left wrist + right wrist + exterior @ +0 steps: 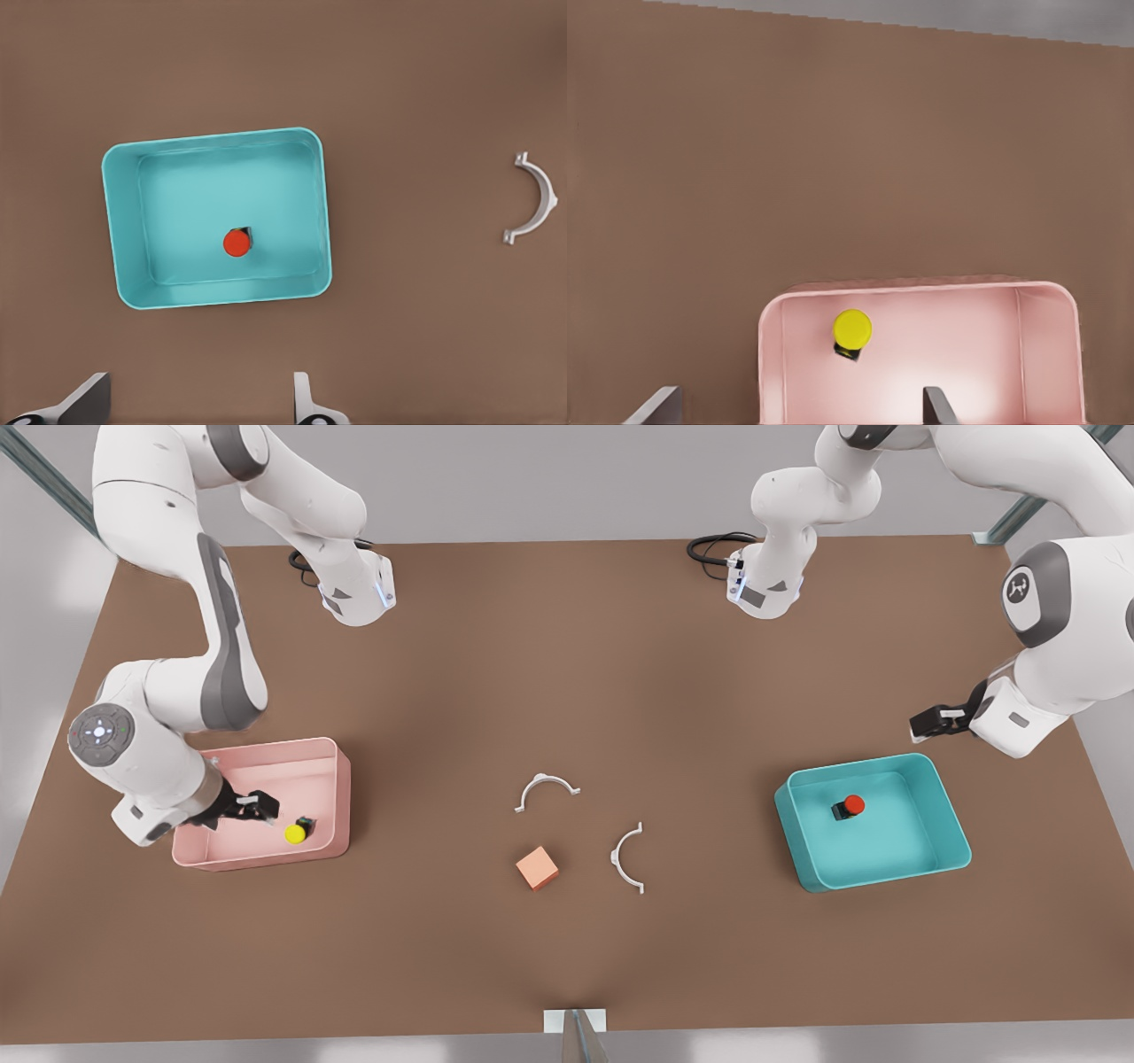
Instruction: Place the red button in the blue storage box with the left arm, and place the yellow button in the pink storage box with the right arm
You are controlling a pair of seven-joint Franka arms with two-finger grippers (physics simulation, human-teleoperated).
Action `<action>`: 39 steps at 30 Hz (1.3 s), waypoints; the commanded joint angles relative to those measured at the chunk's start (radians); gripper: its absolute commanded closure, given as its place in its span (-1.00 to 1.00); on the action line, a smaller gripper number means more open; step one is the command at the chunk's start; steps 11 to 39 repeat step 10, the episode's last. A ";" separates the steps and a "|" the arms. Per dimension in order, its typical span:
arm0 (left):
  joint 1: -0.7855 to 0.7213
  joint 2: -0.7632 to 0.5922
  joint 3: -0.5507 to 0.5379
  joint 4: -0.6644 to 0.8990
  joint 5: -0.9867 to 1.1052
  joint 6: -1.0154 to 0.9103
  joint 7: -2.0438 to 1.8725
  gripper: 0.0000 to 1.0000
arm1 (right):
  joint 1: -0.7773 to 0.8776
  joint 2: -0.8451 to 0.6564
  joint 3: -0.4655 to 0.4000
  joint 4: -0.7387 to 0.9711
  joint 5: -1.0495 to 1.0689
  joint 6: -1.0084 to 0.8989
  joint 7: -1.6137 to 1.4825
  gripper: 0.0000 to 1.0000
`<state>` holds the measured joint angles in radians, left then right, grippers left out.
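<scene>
Nearest the worktop's [567,974] front edge lies one small orange-pink cube [537,867], and just behind it two white curved clips, one [546,789] arching away from the camera and one [627,857] bowed toward the front view's left. One pink storage box [266,855] sits toward the worktop's edge at the front view's left, its long axis running roughly along that front edge. Inside it, close to the front wall and toward the corner nearer the worktop's middle, lies one yellow button [295,833], tipped on its side with the yellow cap pointing toward the front view's left and the black base toward the right. The right tool [263,808] hangs above the box just behind the button, apart from it, its fingers spread and holding nothing; in the right wrist view the button [852,330] lies clear of both fingertips [937,407]. One blue storage box [952,841] sits toward the opposite edge, its long axis slightly skewed to the front edge. One red button [852,805] lies near the middle of its floor, tipped, red cap toward the front view's right and black base toward the left. The left tool [930,724] hovers above the worktop behind the blue box's far corner, fingers wide apart and empty, as the left wrist view shows with the button [236,242] well clear of its fingertips [306,403].
</scene>
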<state>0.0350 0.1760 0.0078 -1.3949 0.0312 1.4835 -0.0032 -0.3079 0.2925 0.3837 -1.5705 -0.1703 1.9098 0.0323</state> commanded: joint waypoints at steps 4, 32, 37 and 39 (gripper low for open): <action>0.000 -0.001 0.000 0.000 0.001 -0.002 0.074 -1.00 | -0.010 -0.061 0.037 0.046 0.094 -0.178 -0.008 -1.00; -0.001 -0.001 0.000 0.000 0.001 -0.003 0.075 -1.00 | 0.015 -0.058 0.040 0.145 0.129 -0.259 -0.005 -1.00; -0.001 -0.001 0.000 0.000 0.001 -0.003 0.075 -1.00 | 0.015 -0.058 0.040 0.145 0.129 -0.259 -0.005 -1.00; -0.001 -0.001 0.000 0.000 0.001 -0.003 0.075 -1.00 | 0.015 -0.058 0.040 0.145 0.129 -0.259 -0.005 -1.00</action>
